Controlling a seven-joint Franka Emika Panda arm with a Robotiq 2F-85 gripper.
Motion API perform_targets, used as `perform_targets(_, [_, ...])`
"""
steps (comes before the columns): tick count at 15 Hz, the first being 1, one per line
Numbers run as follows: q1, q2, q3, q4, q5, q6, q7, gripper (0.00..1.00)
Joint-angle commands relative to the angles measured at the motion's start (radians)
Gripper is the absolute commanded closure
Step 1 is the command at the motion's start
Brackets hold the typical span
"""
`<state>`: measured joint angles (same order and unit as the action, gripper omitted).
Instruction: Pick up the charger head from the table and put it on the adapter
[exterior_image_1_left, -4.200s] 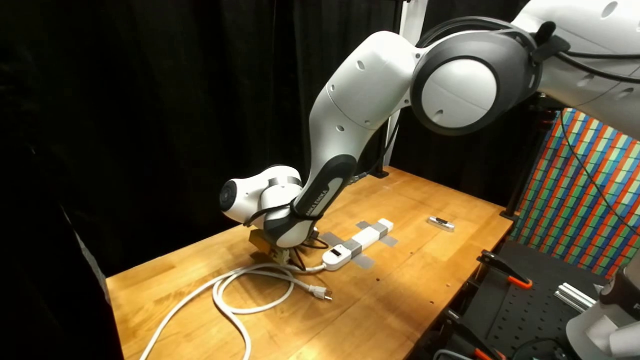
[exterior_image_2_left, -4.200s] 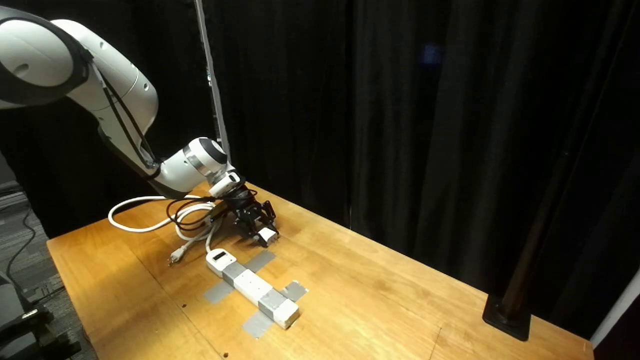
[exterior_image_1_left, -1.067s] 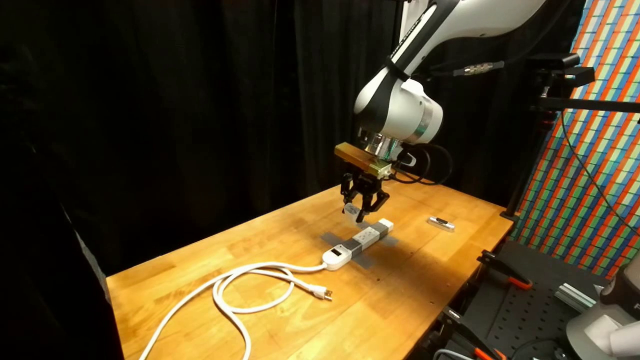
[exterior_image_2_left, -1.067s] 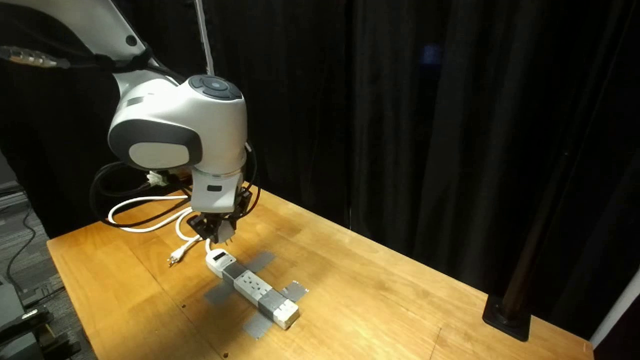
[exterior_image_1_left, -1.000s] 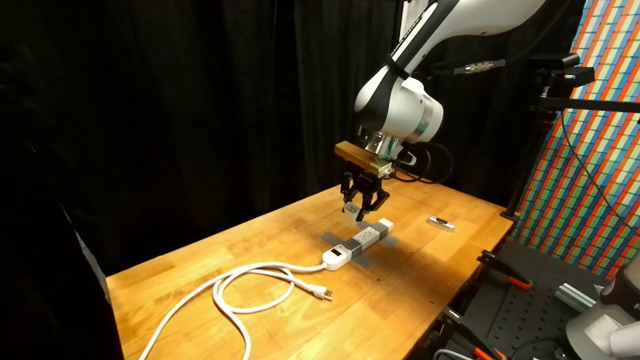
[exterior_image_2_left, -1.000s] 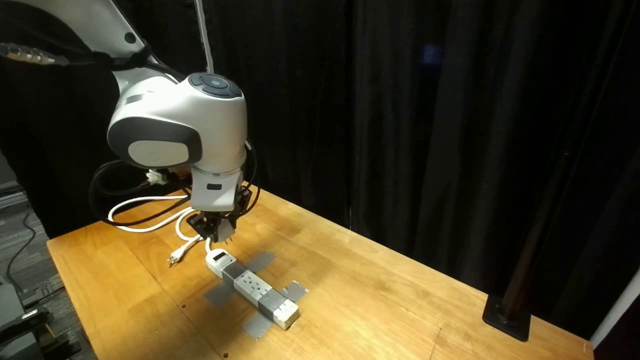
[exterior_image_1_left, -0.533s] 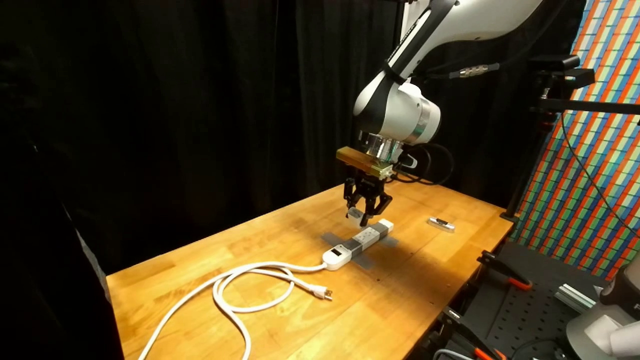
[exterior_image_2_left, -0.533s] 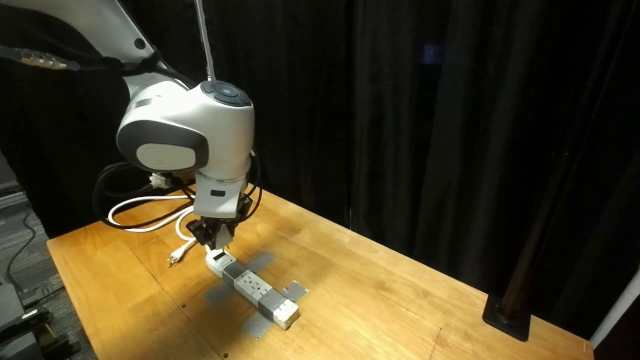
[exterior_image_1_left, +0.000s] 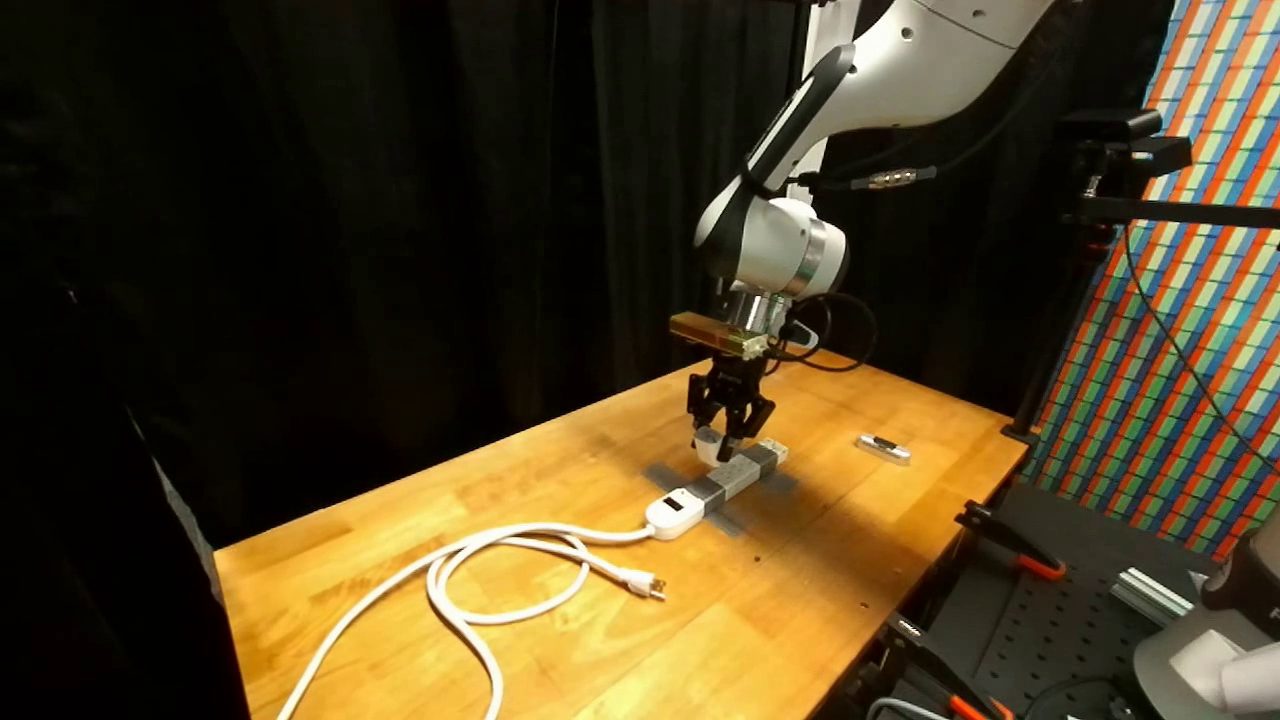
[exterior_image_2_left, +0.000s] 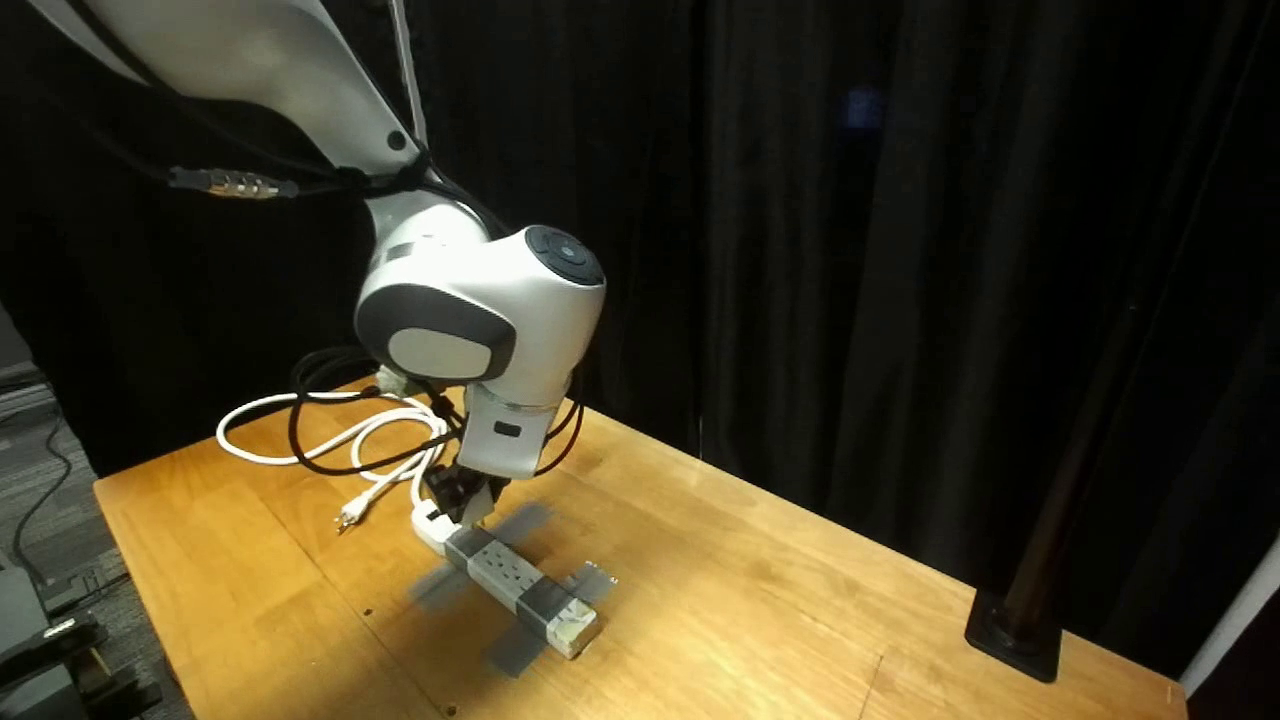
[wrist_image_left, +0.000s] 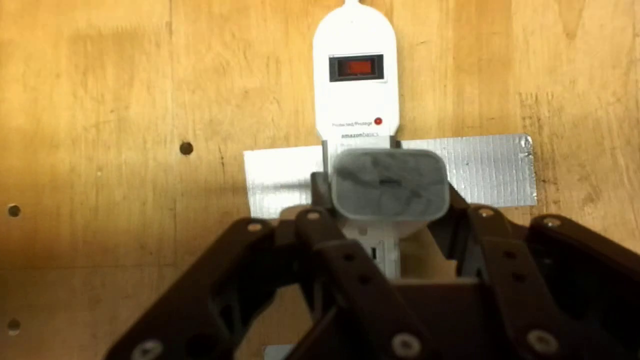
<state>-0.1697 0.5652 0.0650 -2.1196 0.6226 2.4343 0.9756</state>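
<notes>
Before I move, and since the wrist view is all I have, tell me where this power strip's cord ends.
Observer: In both exterior views, the white cord of the power strip ends in a pronged plug lying loose on the table.
Operator: Now describe the stretch of it that my gripper and the charger head block.
Observer: An exterior view shows a run of socket slots there with nothing plugged into them.
Operator: Good. Report how it looks near its far end.
Observer: Grey duct tape crosses it just short of that end.
</notes>
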Motion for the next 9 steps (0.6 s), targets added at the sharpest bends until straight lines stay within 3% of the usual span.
perform_targets(1, [0.005,0.069,-0.038,0.107,0.048,-0.113,-0.022,0.77])
perform_targets(9, [-0.019,0.117,-0.098,0.2,0.061,-0.353,-0.056,0.77])
